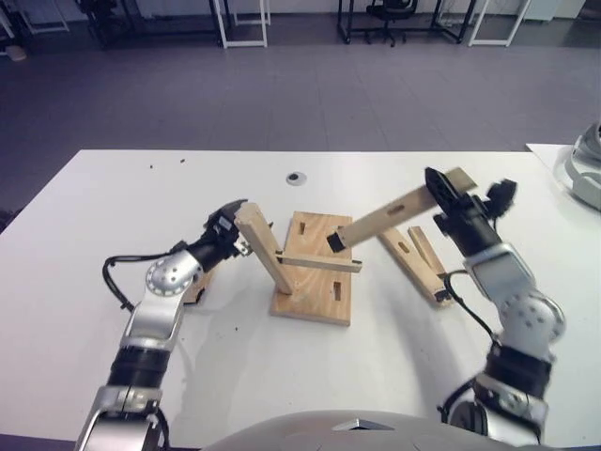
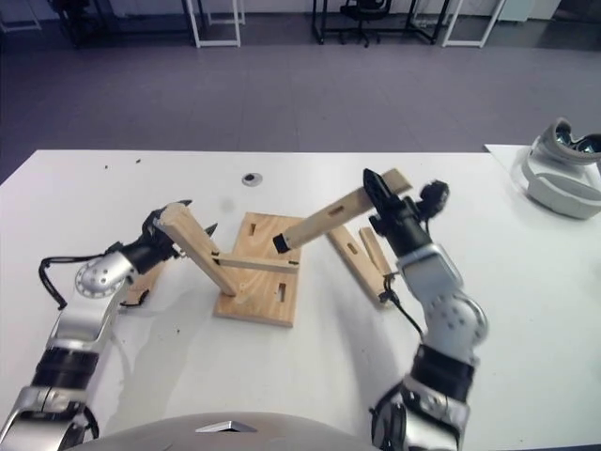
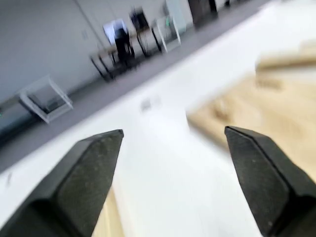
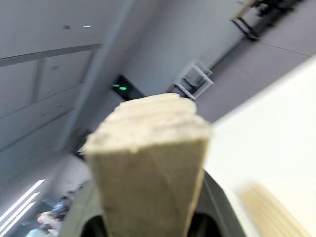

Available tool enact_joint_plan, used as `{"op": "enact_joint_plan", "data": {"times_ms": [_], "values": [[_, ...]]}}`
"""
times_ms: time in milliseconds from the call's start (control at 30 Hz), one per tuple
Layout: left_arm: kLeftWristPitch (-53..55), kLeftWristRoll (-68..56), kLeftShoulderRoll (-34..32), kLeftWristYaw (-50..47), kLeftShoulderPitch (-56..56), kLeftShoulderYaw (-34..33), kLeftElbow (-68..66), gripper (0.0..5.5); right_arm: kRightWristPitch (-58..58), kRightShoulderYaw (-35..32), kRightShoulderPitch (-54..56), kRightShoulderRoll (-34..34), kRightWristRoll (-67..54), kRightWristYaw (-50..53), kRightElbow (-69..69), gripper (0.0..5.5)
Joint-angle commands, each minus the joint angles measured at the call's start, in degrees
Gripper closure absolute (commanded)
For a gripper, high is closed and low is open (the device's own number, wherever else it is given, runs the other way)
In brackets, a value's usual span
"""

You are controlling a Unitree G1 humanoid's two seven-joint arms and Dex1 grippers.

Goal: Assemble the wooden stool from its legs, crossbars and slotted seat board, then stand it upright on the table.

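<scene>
The slotted seat board [image 1: 315, 282] lies flat on the white table. A wooden leg [image 1: 265, 249] leans up from it, and a thin crossbar [image 1: 324, 264] runs from that leg across the board. My left gripper [image 1: 232, 232] is at this leg's upper end; in the left wrist view its fingers [image 3: 94, 168] stand wide open with nothing between them. My right gripper [image 1: 454, 205] is shut on a second leg [image 1: 394, 214], held tilted, its dark-tipped lower end over the board. The right wrist view looks along that leg's end [image 4: 150, 168].
Two more wooden pieces [image 1: 420, 258] lie loose on the table right of the board, under the right arm. Another wooden piece [image 1: 197, 285] lies beneath the left arm. A white headset [image 1: 584, 171] sits at the far right edge. A small round grommet [image 1: 298, 177] lies behind the board.
</scene>
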State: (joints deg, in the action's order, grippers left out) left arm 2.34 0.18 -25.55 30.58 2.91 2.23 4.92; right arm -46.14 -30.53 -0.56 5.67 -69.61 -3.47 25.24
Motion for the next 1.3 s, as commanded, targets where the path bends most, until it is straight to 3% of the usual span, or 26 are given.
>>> {"op": "enact_joint_plan", "data": {"times_ms": [33, 367, 567, 767, 867, 1033, 1300], "values": [[5.9, 6.1, -1.5, -3.1, 6.5, 2.1, 5.5, 1.74, -0.5, -0.4, -6.8, 0.6, -7.4, 7.4, 6.3, 4.50], [23.3, 7.0, -1.1, 2.4, 5.8, 10.1, 13.5, 1.74, 5.8, 6.9, -8.9, -0.7, -6.1, 15.9, 7.9, 4.50], [32.2, 2.4, -0.8, 5.0, 6.2, 12.1, 20.7, 1.74, 6.9, 8.4, -11.0, 6.5, 3.3, 17.2, 13.0, 4.50], [34.7, 0.7, 2.4, 2.1, 5.4, 12.6, 23.0, 1.74, 6.7, 10.0, -8.1, 14.0, 8.0, 16.2, 12.8, 4.50], [36.2, -2.4, 5.0, 1.5, 4.1, 11.8, 24.8, 1.74, 6.6, 15.7, -7.1, 17.1, 15.8, 15.3, 14.7, 4.49], [37.6, -5.0, 6.4, 0.8, 1.5, 11.5, 26.0, 1.74, 8.0, 20.6, -12.2, 17.8, 21.9, 11.7, 14.6, 4.48], [37.5, -6.2, 7.5, -0.9, -0.1, 13.2, 25.7, 1.74, 4.2, 27.1, -9.4, 20.0, 26.4, 10.2, 11.9, 4.43]]}}
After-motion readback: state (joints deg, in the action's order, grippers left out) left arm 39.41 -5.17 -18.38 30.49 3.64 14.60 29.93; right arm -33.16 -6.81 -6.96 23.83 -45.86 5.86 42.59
